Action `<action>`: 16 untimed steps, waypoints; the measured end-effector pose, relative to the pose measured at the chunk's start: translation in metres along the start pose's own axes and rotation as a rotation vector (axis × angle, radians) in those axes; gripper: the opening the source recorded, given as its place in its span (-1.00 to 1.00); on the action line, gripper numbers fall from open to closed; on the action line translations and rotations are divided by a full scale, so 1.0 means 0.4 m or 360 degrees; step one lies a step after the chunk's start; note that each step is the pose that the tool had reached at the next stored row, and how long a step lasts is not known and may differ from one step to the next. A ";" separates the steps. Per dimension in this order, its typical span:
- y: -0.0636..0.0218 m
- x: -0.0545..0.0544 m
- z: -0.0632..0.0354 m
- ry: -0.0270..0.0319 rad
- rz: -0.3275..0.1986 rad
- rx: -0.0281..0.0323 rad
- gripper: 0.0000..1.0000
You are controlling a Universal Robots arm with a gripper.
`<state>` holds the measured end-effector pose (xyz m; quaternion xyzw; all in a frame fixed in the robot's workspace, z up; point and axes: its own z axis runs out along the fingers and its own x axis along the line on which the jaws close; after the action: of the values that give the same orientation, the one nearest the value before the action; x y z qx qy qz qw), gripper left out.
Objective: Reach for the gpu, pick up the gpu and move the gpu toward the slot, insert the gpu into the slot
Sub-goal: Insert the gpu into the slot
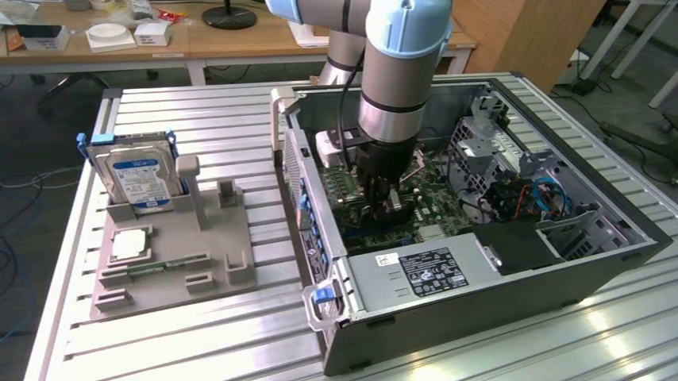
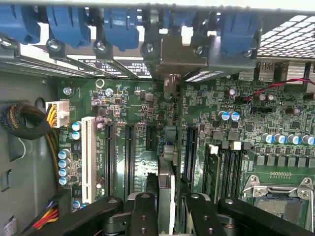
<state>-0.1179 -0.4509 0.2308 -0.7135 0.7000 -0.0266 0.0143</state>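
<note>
On the exterior view's left you see the grey fixture [image 1: 170,254] on the tabletop [image 1: 190,333], propping the hard drive [image 1: 135,176] upright for easy reach. To the right, inside the open computer case [image 1: 593,238], your claw [image 2: 166,216] is clamped on the gpu [image 2: 166,182], held edge-on over the motherboard [image 2: 142,108] so its edge lines up with the slot [image 2: 190,147].

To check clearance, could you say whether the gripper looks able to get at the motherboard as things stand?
Probably yes: the case is open, and the gripper, holding the gpu, hangs close over the motherboard unobstructed.
</note>
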 end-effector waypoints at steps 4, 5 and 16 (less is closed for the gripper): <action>0.000 0.000 0.000 -0.00001 0.0000 0.00000 -0.47; 0.000 0.000 0.000 0.00000 0.0000 0.00001 -0.47; -0.001 0.000 -0.022 -0.00023 0.0000 -0.00025 -0.35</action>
<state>-0.1181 -0.4508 0.2395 -0.7135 0.7000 -0.0256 0.0142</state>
